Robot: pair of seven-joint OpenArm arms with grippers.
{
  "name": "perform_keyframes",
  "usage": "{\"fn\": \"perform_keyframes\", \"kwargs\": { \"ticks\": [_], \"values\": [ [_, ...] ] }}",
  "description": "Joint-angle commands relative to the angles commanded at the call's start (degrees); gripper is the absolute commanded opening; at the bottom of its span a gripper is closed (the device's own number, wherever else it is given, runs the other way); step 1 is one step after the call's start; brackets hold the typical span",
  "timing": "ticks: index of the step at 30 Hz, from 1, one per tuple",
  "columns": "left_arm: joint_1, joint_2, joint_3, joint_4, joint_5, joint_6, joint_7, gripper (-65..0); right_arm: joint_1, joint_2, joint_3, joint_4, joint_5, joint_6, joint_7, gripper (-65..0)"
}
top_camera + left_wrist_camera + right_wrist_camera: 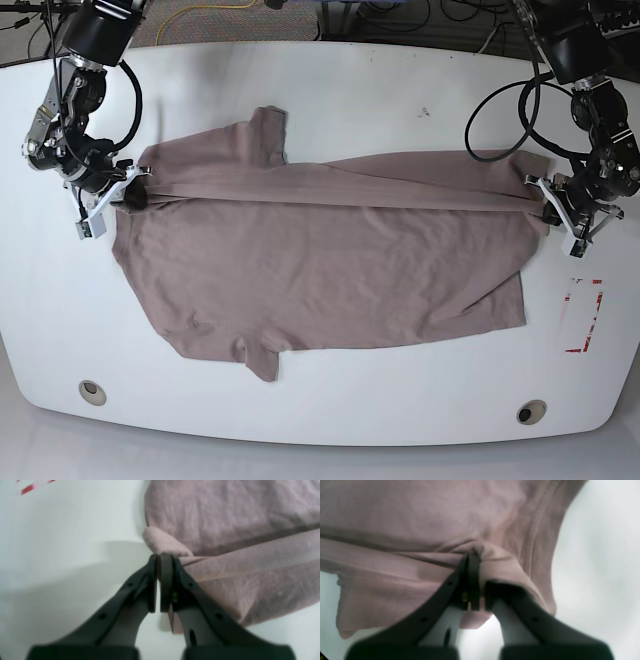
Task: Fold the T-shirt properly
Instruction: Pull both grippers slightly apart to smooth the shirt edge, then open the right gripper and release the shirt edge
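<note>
White tabletop (400, 90) carries everything. Left gripper (159, 559) and right gripper (475, 555), arms bent inward from opposite table ends, each pinch the mauve-brown cotton T-shirt (330, 260), its folded edge stretched taut between them.

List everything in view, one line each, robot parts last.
T-shirt: one, dusty mauve-brown, spread across the middle of the table, its far edge pulled taut between the two grippers.
table: one, white, under everything.
red-and-white marking: one, on the table near the base view's right edge.
round holes: two, grey-rimmed, near the table's front corners.
cables: several, dark, behind the table's far edge.
left gripper: one, black, base view's right; jaws shut on shirt fabric.
right gripper: one, black, base view's left; jaws shut on shirt fabric.
</note>
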Motion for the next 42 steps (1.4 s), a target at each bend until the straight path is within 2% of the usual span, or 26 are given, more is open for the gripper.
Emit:
{"fn": "perform_keyframes", "kwargs": {
  "ticks": [6, 8, 12, 14, 15, 16, 20, 21, 25, 27, 29, 36, 42],
  "values": [
    [0.0, 0.0, 0.0, 0.0, 0.0, 0.0, 0.0, -65.0, 1.7, 0.0, -0.1, -0.1, -0.6, -0.44, 0.0, -64.4],
    [0.0, 0.0, 0.0, 0.0, 0.0, 0.0, 0.0, -65.0, 2.0, 0.0, -0.3, -0.9, -0.6, -0.44, 0.0, -61.8],
    [-0.1, 0.0, 0.1, 0.0, 0.0, 0.0, 0.0, -65.0, 3.8, 0.0, -0.2, -3.3, -0.6, -0.53, -0.1, -49.8],
    [-0.1, 0.0, 0.1, 0.0, 0.0, 0.0, 0.0, -65.0, 4.6, 0.0, 0.0, -5.1, -0.7, -0.53, 0.0, -40.6],
    [-0.1, 0.0, 0.1, 0.0, 0.0, 0.0, 0.0, -65.0, 4.7, 0.0, 0.0, -5.4, -0.7, -0.53, 0.0, -38.8],
    [-0.1, 0.0, 0.1, -0.1, 0.0, 0.0, 0.0, -64.7, 4.8, 0.2, 0.0, -6.2, -0.7, -0.53, 0.2, -34.4],
    [-0.3, -0.1, 0.1, -1.0, 0.0, 0.0, 0.0, -55.1, 5.0, 0.1, 0.0, -6.5, -0.6, -0.53, 2.3, -23.3],
    [-0.3, -0.5, 0.1, -1.1, 0.0, 0.0, 0.0, -49.4, 5.0, 0.1, 0.0, -6.5, -0.6, -0.53, 2.5, -19.7],
    [-0.3, -0.6, 0.1, -1.0, -0.2, 0.0, 0.0, -34.3, 4.9, 0.4, 0.0, -6.2, -0.2, -0.53, 2.3, -12.7],
    [-0.4, -0.7, 0.0, -0.9, -0.3, 0.0, 0.0, -27.8, 4.1, 0.4, 0.1, -4.0, -0.2, -0.44, 1.4, -11.3],
    [-0.9, -0.7, -0.1, -0.5, -0.4, 0.0, 0.0, -25.3, 2.2, 0.4, 0.1, -0.8, -0.2, -0.44, 0.3, -11.1],
    [-1.5, -1.3, -0.2, 2.3, -0.4, 0.0, 0.0, -25.3, -4.8, -1.8, 0.3, 10.9, -0.2, -0.44, -0.4, -10.9],
    [-1.1, -2.0, -0.3, 7.0, -1.9, 0.0, 0.0, -25.3, -9.5, -6.4, 6.9, 13.5, -0.4, -0.53, -0.4, -10.6]
  ]
}}
